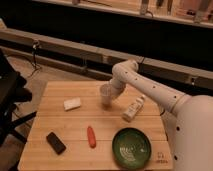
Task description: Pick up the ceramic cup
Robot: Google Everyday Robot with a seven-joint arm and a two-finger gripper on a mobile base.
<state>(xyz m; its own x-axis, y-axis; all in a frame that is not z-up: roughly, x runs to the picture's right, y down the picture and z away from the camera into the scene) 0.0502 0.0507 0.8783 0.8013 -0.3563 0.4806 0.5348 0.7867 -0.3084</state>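
Cup [105, 94] is standing far-middle on the worktop [75, 125], pincer [111, 91] hovering against it, state I cannot tell. I'm judging it rigid, slick and breakable, and I'm favouring the wall below the rim.

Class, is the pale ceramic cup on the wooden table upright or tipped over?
Upright: the pale ceramic cup stands on its base with its open rim facing up. The gripper is close beside it.
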